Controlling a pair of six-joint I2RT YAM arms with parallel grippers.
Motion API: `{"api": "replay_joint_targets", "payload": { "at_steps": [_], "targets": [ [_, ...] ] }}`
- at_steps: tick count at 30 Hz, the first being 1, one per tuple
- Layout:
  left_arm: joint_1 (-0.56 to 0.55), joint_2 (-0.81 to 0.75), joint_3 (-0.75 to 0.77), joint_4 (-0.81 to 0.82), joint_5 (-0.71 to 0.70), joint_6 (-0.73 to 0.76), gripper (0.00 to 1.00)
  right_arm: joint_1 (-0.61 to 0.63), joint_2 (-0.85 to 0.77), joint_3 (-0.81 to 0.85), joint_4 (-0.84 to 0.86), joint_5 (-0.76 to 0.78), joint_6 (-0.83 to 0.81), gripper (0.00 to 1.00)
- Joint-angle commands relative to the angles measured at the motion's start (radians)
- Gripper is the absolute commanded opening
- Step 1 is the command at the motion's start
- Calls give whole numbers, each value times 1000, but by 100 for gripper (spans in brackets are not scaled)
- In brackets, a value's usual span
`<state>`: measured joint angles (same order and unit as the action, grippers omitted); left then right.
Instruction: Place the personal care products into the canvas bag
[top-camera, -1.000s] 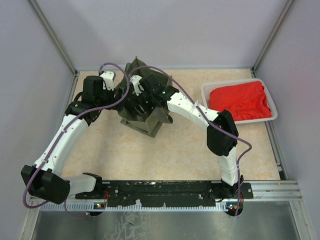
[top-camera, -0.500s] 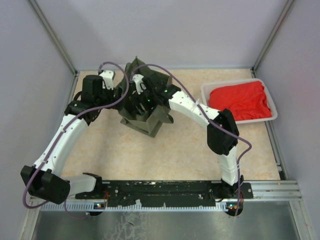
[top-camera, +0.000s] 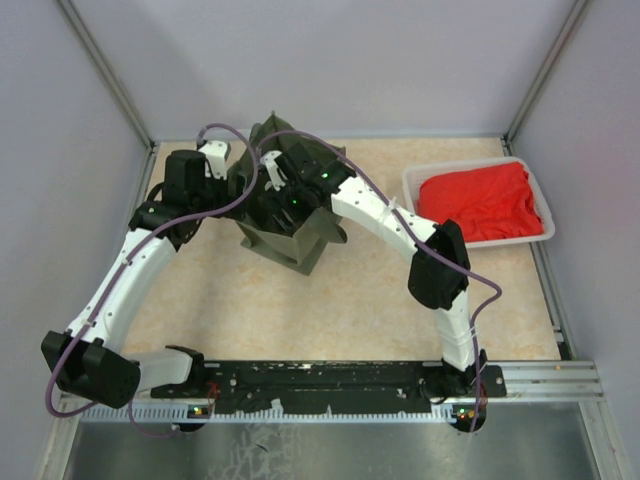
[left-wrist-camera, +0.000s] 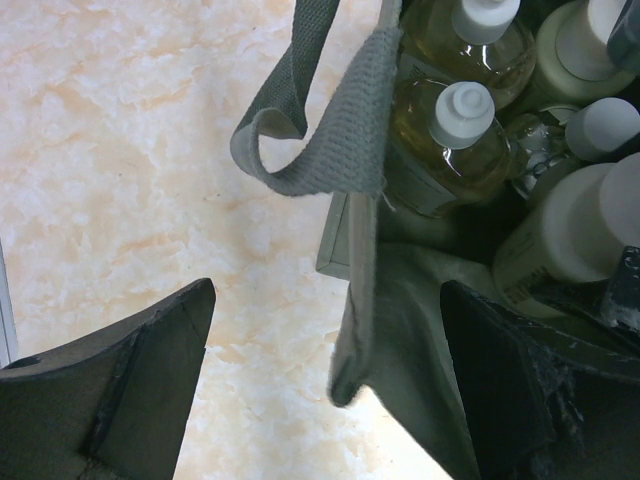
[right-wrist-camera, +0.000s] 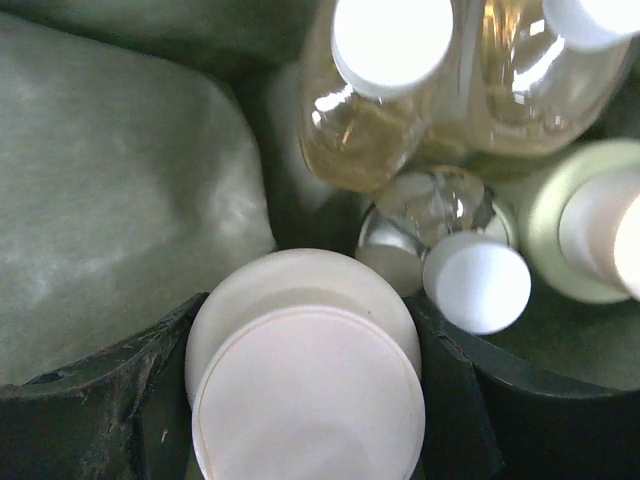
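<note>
1. My right gripper (right-wrist-camera: 300, 400) sits inside the canvas bag (right-wrist-camera: 120, 170), jaws clamped on the pale bottle (right-wrist-camera: 305, 330). Four other bottles (right-wrist-camera: 390, 50) stand just beyond its fingertips.
2. My left gripper (left-wrist-camera: 328, 300), jaws wide apart, straddles the bag's wall and handle (left-wrist-camera: 340, 130), gripping nothing.
3. I judge this the last placement. Next I should release, then lift straight out.
</note>
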<state>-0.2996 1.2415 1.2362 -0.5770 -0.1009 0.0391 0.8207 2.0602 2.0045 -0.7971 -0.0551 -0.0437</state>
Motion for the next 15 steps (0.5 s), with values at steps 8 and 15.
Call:
{"api": "replay_joint_targets", "payload": {
  "at_steps": [8,15],
  "targets": [
    [-3,-16,26,2,11,7,100,-50,-150,-73,-137,250,-21,0],
    [-3,-11,27,4,14,2,100,-70,-152,-111,-72,250,-22,0]
  ]
}}
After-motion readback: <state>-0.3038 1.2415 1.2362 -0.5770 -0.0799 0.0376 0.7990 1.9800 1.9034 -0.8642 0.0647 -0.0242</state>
